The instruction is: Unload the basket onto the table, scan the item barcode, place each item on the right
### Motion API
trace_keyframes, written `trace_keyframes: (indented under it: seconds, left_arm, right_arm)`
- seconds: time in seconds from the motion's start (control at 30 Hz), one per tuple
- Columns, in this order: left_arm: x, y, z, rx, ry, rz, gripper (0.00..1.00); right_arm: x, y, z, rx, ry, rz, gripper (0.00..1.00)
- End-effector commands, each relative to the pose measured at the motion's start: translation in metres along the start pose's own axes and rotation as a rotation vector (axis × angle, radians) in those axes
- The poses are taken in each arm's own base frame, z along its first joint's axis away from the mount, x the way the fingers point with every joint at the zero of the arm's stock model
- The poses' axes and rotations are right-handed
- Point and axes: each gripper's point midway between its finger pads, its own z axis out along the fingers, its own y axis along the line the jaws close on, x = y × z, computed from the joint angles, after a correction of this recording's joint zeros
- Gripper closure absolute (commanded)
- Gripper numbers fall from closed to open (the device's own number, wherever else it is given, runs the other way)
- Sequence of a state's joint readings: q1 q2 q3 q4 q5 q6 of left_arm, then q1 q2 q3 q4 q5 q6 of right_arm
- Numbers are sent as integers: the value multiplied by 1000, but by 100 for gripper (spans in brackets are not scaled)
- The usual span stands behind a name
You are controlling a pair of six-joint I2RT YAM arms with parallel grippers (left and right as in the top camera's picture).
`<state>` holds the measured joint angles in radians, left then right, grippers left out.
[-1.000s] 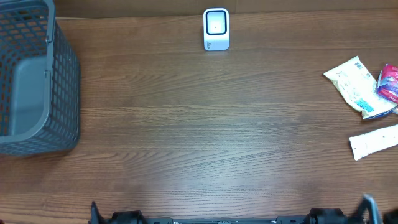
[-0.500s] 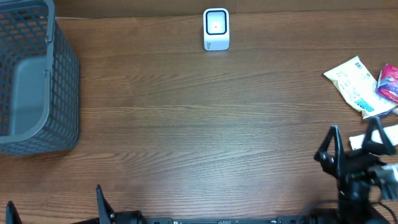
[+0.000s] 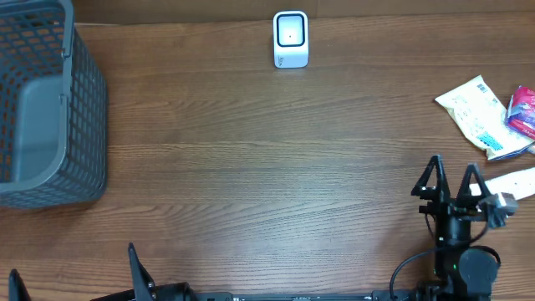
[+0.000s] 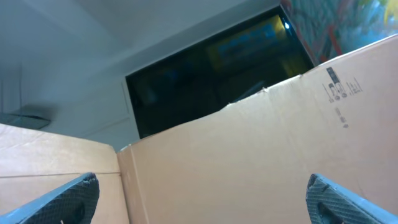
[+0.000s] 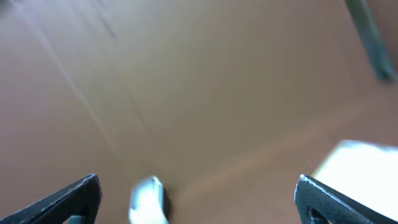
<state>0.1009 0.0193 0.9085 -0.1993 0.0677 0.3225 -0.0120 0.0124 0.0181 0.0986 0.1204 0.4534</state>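
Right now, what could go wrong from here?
The open right claw hangs by the long white flat packet, which runs out of the overhead view; a nudge could slide it out of sight.
The cream printed pouch lies against the red-and-pink packet; a grab may drag both.
No barcode shows, so the white box-shaped scanner may see the wrong face.

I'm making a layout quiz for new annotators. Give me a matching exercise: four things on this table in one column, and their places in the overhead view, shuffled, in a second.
Things:
1. grey basket
2. white scanner
3. cream packet
4. right pincer

Places:
A. far edge, near the middle
B. at the right edge
C. at the left edge
D. near side, towards the right

Pairs: 1-C, 2-A, 3-B, 4-D
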Motion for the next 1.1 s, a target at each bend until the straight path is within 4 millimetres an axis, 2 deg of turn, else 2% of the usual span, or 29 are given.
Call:
trace_keyframes:
  seconds: [0.0,0.1,0.7,0.8,0.9,0.97,1.07]
  left_arm:
    - [0,-6,-3,27,-10,-44,0]
    - [0,-9,-3,42,-13,-44,0]
    - [6,-14,-3,66,14,-118,0]
    - [20,-19,-4,82,73,-125,0]
    - [41,-34,-8,152,161,-139,0]
    - [53,-31,-10,124,210,-122,0]
    - [85,-46,-19,180,337,-146,0]
  right_arm:
    - [12,-25,-2,122,23,0,0]
    - [28,-37,-5,174,87,-14,0]
    - [35,-44,-4,206,118,-48,0]
    - [35,-44,-4,206,118,-48,0]
    - [35,-44,-4,206,118,-48,0]
    - [35,-44,-4,206,118,-48,0]
    - [35,-44,-4,206,118,-48,0]
